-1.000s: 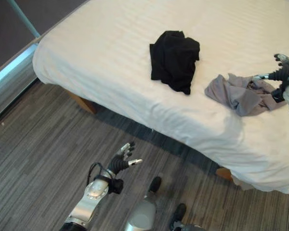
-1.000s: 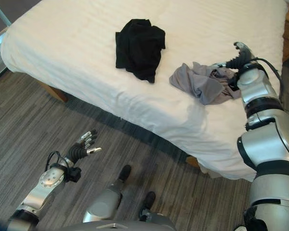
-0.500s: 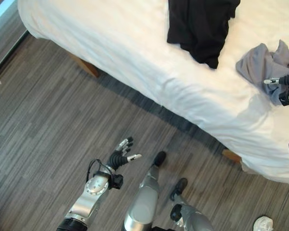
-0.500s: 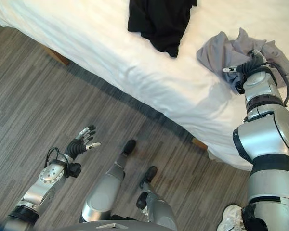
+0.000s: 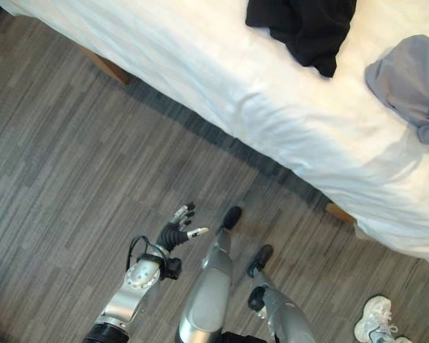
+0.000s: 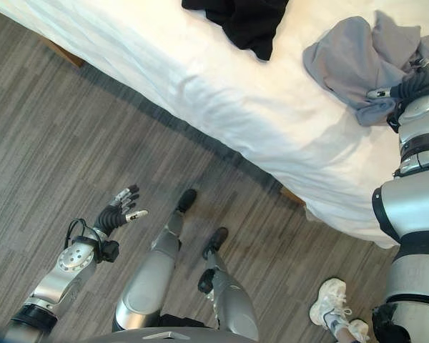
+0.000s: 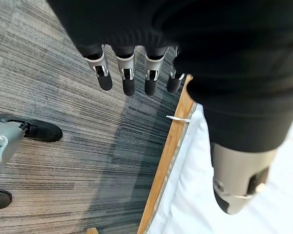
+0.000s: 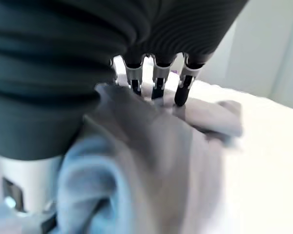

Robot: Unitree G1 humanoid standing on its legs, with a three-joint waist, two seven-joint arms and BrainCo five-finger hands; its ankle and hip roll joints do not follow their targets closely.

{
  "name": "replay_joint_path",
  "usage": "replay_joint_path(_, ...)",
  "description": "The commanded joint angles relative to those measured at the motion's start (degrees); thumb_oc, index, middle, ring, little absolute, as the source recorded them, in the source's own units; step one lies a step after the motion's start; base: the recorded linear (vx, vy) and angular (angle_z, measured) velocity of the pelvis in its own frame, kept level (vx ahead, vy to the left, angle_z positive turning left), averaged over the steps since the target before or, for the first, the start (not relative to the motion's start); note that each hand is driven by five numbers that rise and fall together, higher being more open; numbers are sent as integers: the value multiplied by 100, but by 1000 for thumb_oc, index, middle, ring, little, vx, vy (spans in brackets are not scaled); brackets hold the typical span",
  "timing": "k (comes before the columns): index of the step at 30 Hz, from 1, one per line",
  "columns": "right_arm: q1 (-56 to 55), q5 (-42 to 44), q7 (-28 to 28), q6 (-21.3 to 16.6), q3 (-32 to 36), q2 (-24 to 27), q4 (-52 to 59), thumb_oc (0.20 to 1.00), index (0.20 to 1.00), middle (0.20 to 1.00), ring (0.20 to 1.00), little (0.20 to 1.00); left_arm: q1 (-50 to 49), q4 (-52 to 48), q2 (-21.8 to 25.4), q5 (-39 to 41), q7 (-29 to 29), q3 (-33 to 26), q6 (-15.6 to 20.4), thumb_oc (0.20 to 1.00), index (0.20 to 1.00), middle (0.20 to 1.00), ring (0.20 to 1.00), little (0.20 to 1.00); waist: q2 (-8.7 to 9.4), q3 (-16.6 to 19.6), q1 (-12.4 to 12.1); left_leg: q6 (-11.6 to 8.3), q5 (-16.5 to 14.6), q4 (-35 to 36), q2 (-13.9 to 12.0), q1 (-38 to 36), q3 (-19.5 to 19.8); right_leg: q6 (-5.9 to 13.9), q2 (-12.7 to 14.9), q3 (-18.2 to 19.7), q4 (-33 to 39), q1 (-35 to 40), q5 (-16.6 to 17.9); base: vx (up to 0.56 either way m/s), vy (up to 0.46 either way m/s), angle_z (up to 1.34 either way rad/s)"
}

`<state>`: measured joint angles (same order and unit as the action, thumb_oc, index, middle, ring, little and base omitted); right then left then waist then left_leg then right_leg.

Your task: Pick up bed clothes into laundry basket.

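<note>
A crumpled grey garment (image 6: 354,61) lies on the white bed (image 6: 200,68) near its edge, with a black garment (image 6: 247,18) beside it to the left. My right hand (image 6: 412,82) rests on the grey garment's right side. In the right wrist view its fingers (image 8: 156,83) reach out straight over the grey cloth (image 8: 151,161), which bunches up against the palm and thumb. My left hand (image 5: 177,230) hangs open over the floor, away from the bed, its fingers (image 7: 128,80) straight and holding nothing.
The bed's sheet hangs over the edge, and wooden legs (image 5: 341,212) show under it. A person's white sneaker (image 6: 329,301) stands on the grey wood-pattern floor (image 5: 71,164) at the lower right.
The camera has tilted down towards the floor. My right hand has come down from above the grey garment onto it. My left hand holds the same pose.
</note>
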<state>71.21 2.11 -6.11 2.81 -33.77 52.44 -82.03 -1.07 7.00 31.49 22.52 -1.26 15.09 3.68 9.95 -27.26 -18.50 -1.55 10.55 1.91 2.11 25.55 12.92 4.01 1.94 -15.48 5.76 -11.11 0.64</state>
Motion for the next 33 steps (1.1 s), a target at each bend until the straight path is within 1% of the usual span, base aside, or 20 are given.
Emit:
replay_joint_path(1,-194,223,39,-42,-204,585,74,200,200,200,200,200,-376,-598,67,326,-66,-241,214,1000,1000,1000,1000,1000,54,-27,166,-22,-39,218,-122,-77,122,248,129,186,-76,156,124,7,18,-7)
replay_joint_path(2,-249,219,31,-39,-155,585,97,200,200,200,200,200,-383,-600,89,326,-67,-235,215,1000,1000,1000,1000,1000,72,-23,148,-21,-41,219,-122,-81,118,248,130,190,-76,159,123,1,22,-7)
replay_joint_path(3,-642,381,2,-143,71,451,393,200,200,200,200,200,-397,-587,73,280,-137,-342,247,1000,1000,1000,1000,1000,113,-29,246,-16,-55,224,-148,-116,71,244,112,232,-76,159,128,-7,18,-10)
replay_joint_path(6,-1517,477,4,-252,532,207,970,200,200,200,200,200,-472,-538,29,324,-217,-524,290,1000,1000,1000,1000,1000,188,-20,388,-10,-72,239,-182,-197,-18,230,97,297,-76,175,134,-11,28,-16)
replay_joint_path(8,-2043,415,-21,-266,787,53,1288,200,200,200,200,200,-475,-479,-35,353,-243,-624,300,1000,1000,1000,1000,1000,180,-3,498,-4,-87,247,-200,-271,-65,220,86,338,-76,205,139,-20,28,-17)
replay_joint_path(9,-2575,358,-75,-278,1164,77,1763,200,200,200,200,200,-498,-452,-44,360,-247,-717,302,1000,1000,1000,1000,1000,170,32,592,2,-102,254,-211,-341,-104,218,92,368,-76,242,139,-22,19,-17)
replay_joint_path(10,-2646,346,-79,-262,1224,82,1807,200,200,200,200,200,-498,-453,-25,360,-247,-697,302,1000,1000,1000,1000,1000,176,32,565,2,-104,255,-211,-347,-105,218,92,369,-76,247,138,-25,19,-15)
replay_joint_path(11,-2878,308,-95,-279,1377,86,1982,200,200,200,200,200,-499,-429,-49,349,-247,-738,308,1000,1000,1000,1000,1000,165,61,625,4,-111,256,-207,-375,-129,217,97,375,-76,269,130,-13,16,-10)
replay_joint_path(14,-3670,282,-156,-279,2077,178,2701,200,200,200,200,200,-409,-297,-34,279,-191,-740,310,1000,1000,1000,1000,1000,119,187,719,17,-153,259,-194,-513,-199,218,135,385,-76,370,105,-26,15,-7)
replay_joint_path(18,-3691,279,-156,-276,2097,180,2712,200,200,200,200,200,-405,-296,-29,279,-192,-730,311,1000,1000,1000,1000,1000,119,183,706,18,-154,259,-194,-518,-201,218,135,388,-76,374,106,-8,2,-15)
replay_joint_path(19,-4010,446,-244,-356,2572,259,3167,200,200,200,200,200,-311,-253,-32,218,-130,-739,301,1000,1000,1000,1000,1000,62,340,832,13,-206,248,-181,-656,-242,203,184,403,-76,509,56,-68,-16,-8)
replay_joint_path(20,-4490,560,-304,-445,3122,177,3776,200,200,200,200,200,-188,-198,-48,170,-48,-681,292,1000,1000,1000,1000,1000,6,593,899,9,-192,263,-180,-808,-265,190,218,395,-76,675,14,-67,-17,-3)
replay_joint_path(23,-4857,759,-298,-535,3513,15,4241,200,200,200,200,200,-165,-151,-60,142,18,-684,288,1000,1000,1000,1000,1000,-29,743,940,2,-213,271,-176,-952,-274,178,243,368,-92,809,-22,-11,-13,2)
replay_joint_path(24,-5173,1384,-199,-769,3866,-294,4643,200,200,200,200,200,-167,-108,-104,162,59,-710,281,1000,1000,1000,1000,1000,-69,883,977,-9,-230,274,-179,-1081,-290,173,266,355,-102,937,-53,13,-31,8)
replay_joint_path(26,-5403,3288,153,-1288,4287,-948,5071,200,200,200,200,200,-123,-104,-176,238,66,-732,309,1000,1000,1000,1000,1000,-96,1027,1000,-23,-238,271,-161,-1209,-291,160,281,340,-106,1082,-91,8,-29,5)
replay_joint_path(29,-5707,5066,541,-1650,4601,-1841,5839,200,200,200,200,200,-251,-136,-192,273,97,-856,267,1000,1000,1000,1000,1000,-161,1256,1006,-58,-290,256,-145,-1386,-296,156,293,314,-114,1274,-155,18,-18,0)
replay_joint_path(30,-5737,5067,540,-1646,4617,-1855,5864,200,200,200,200,200,-259,-146,-179,274,97,-850,262,1000,1000,1000,1000,1000,-157,1272,1006,-54,-253,269,-143,-1367,-287,160,292,306,-105,1257,-129,0,0,0)
replay_joint_path(31,-5871,5280,637,-1684,4625,-2050,6182,200,200,200,200,200,-326,-161,-186,273,93,-908,250,1000,1000,1000,1000,1000,-192,1384,1009,-62,-259,269,-138,-1431,-288,169,306,294,-103,1324,-138,-3,15,7)
replay_joint_path(32,-5834,5383,738,-1736,4442,-2190,6745,200,200,200,200,200,-437,-178,-205,299,96,-1032,297,1000,1000,1000,1000,1000,-275,1537,997,-78,-262,271,-167,-1556,-401,191,290,276,-162,1353,-114,15,17,8)
replay_joint_path(33,-5809,5349,680,-1721,4356,-2167,7001,200,200,200,200,200,-500,-196,-214,301,89,-1105,308,1000,1000,1000,1000,1000,-295,1622,986,-81,-281,275,-160,-1643,-469,194,298,296,-164,1420,-112,0,0,0)
